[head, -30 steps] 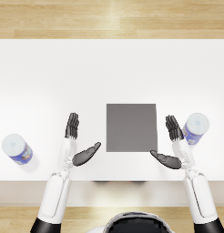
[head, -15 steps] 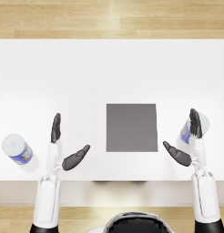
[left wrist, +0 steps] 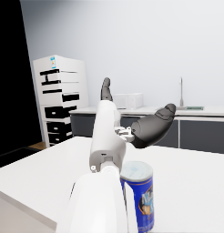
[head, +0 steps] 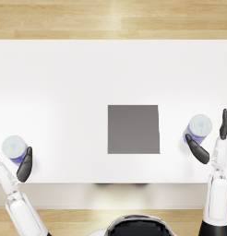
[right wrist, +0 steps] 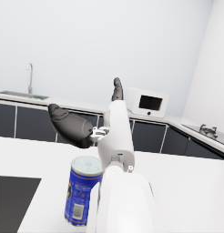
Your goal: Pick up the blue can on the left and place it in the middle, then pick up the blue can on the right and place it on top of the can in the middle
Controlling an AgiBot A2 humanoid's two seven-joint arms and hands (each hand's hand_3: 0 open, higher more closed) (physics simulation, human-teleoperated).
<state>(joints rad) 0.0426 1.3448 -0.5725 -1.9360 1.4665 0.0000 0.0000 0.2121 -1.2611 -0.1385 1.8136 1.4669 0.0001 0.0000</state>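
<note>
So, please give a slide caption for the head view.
Open hands, left hand and right hand, flank blue cans; grey mat between.

A white table (head: 87,83) is seen spanning the head view, bordered by wooden floor (head: 110,18) at its 12 o'clock edge. A dark grey square mat (head: 133,129) is laid flat near the table's centre. A blue can (head: 14,149) is stood upright at the mat's 9 o'clock, well apart from it, close to the table's edge. A second blue can (head: 198,128) is stood upright at the mat's 3 o'clock, nearer to it.
</note>
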